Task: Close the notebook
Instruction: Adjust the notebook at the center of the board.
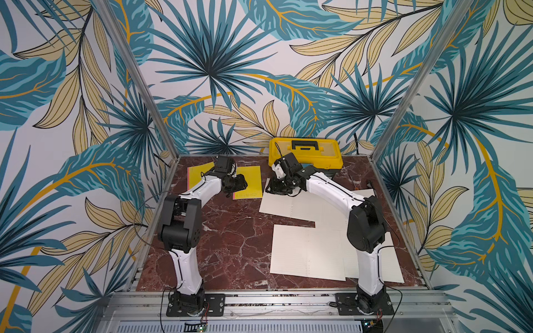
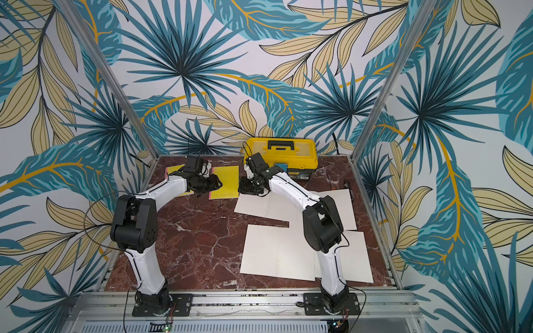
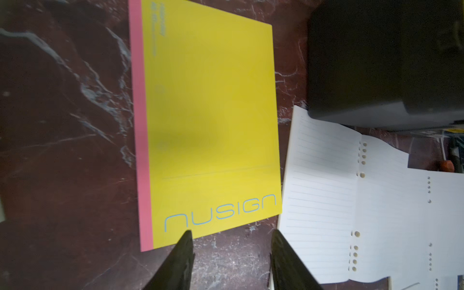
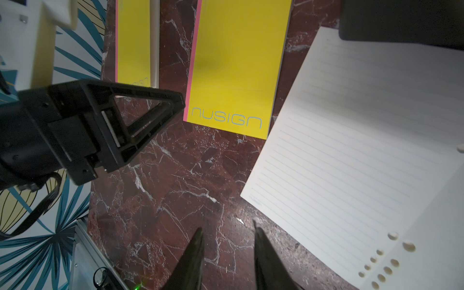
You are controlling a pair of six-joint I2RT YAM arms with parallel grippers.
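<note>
Marble table (image 1: 230, 230). Open lined notebooks (image 1: 305, 253) cover its right half. Yellow toolbox (image 1: 305, 152) far, right of centre. Yellow notebook (image 1: 253, 176) lies flat, cover shut, far centre, just left of the open notebooks. Second yellow notebook (image 1: 197, 176) further left, partly behind left arm. Left pincer (image 3: 231, 232) open, empty, at the notebook's near edge. Right pincer (image 4: 227, 226) open, empty, just right of the notebook.

The left arm (image 1: 199, 187) and right arm (image 1: 331, 191) share white curved links, black joint housings (image 1: 178, 227), thin black cables (image 1: 135, 218) and black screwed base plates (image 1: 216, 304).
</note>
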